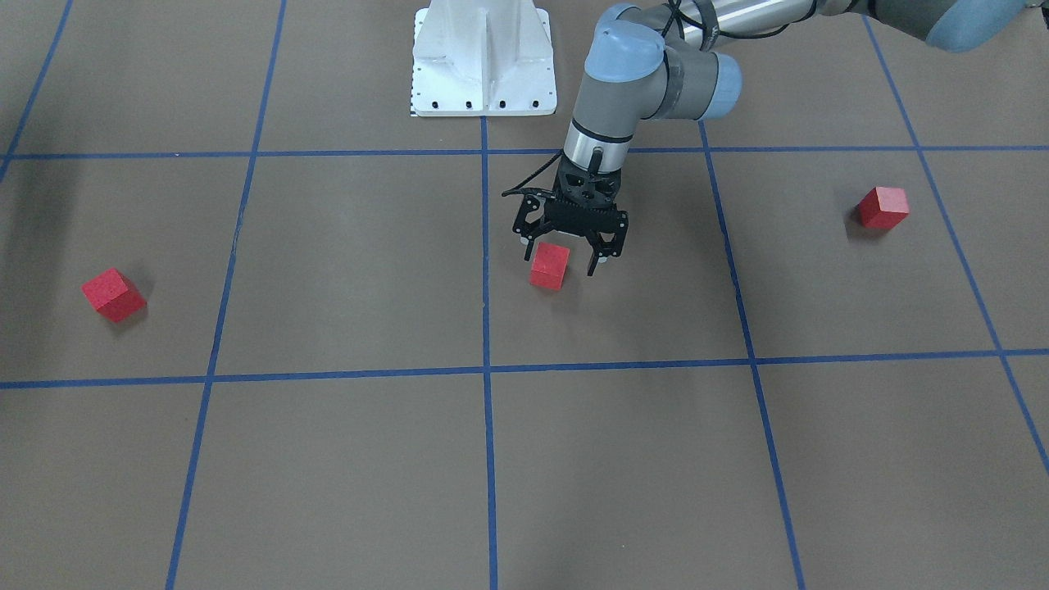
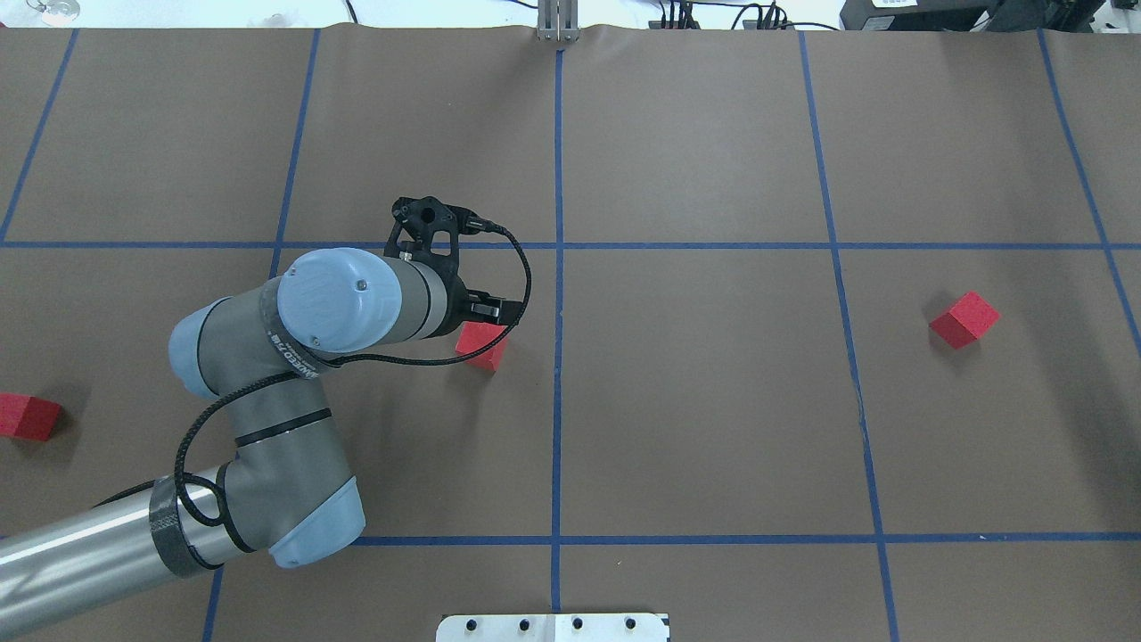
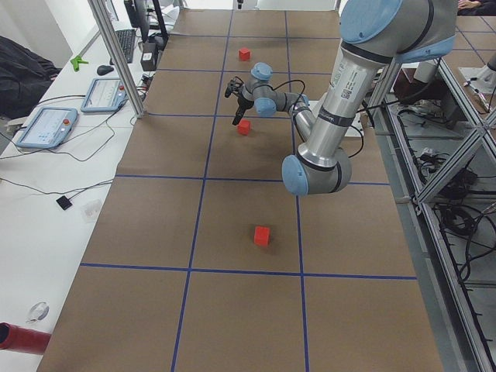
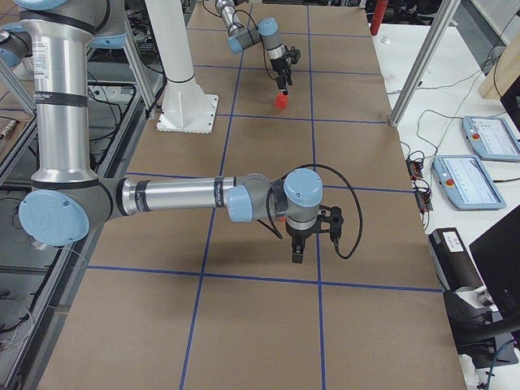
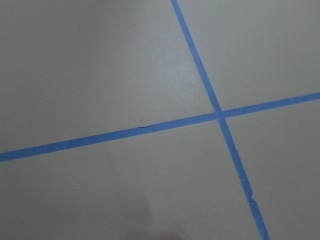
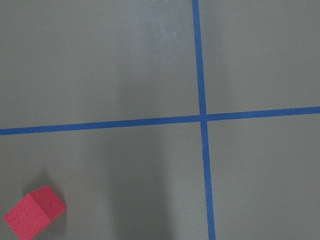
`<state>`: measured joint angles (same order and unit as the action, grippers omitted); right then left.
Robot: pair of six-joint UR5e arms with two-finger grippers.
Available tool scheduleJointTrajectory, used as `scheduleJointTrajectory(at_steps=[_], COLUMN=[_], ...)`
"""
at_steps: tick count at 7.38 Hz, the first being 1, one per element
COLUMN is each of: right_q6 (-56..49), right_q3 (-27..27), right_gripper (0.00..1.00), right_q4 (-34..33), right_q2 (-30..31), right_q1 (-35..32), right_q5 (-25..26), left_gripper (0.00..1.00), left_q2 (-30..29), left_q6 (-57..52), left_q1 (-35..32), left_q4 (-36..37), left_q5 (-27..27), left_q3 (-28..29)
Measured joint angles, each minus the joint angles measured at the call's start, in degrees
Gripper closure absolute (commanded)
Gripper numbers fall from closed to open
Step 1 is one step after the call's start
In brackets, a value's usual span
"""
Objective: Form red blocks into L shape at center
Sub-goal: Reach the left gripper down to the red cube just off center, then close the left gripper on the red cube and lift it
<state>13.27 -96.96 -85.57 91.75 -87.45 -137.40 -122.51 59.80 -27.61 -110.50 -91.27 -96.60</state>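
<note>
Three red blocks lie apart on the brown table. The middle red block [image 1: 549,266] sits just on the robot's left of the centre line; it also shows in the overhead view [image 2: 482,344]. My left gripper [image 1: 562,260] is open and hovers just above this block, fingers still higher than its top, not holding it. A second red block [image 2: 964,318] lies far to the robot's right and shows in the right wrist view [image 6: 35,218]. The third red block [image 2: 28,416] lies far to the left. My right gripper [image 4: 296,250] shows only in the exterior right view; it is open.
Blue tape lines [image 2: 558,267] divide the table into large squares. The white robot base plate [image 1: 483,57] stands at the table's robot-side edge. Tablets and cables [image 3: 46,124] lie beyond the table's far edge.
</note>
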Motion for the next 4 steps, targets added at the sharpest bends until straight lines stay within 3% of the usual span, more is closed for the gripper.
scheduleJointTrajectory(at_steps=[4], right_q6=[0.08], right_q3=[0.04], right_gripper=[0.01], right_q4=[-0.03], right_q2=[0.19], right_q1=[0.00], right_q5=[0.02], left_gripper=[0.00], left_q2=[-0.61], left_q6=[0.29], left_q1=[1.69], left_q4=[-0.15], left_q5=[0.04], left_q3=[2.48])
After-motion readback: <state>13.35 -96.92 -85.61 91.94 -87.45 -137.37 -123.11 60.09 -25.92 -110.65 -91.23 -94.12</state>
